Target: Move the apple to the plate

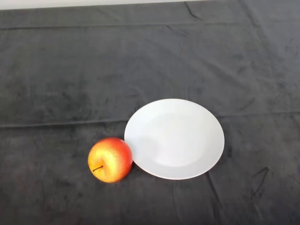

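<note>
Apple (110,160), red blending into yellow-orange, sat on the dark cloth (70,84) covering the desk, toward the near left of the scene. Rested on its side, short brown stem pointing toward the near left. Touched, or very nearly touched, the left rim of the plate (174,138); exact contact could not be told. Lay wholly on the cloth, outside the plate.

Plate, plain white and round, lay flat just right of the apple, near the middle of the scene and slightly to the right. Carried nothing on its surface, only a soft shadow from the apple along its left edge.

Cloth, charcoal grey, showed several creases running left to right and a few small wrinkles at the far side and near right. Pale strip of background visible along the far edge.

No hand or arm showed anywhere, so the state of the fingers could not be told.
</note>
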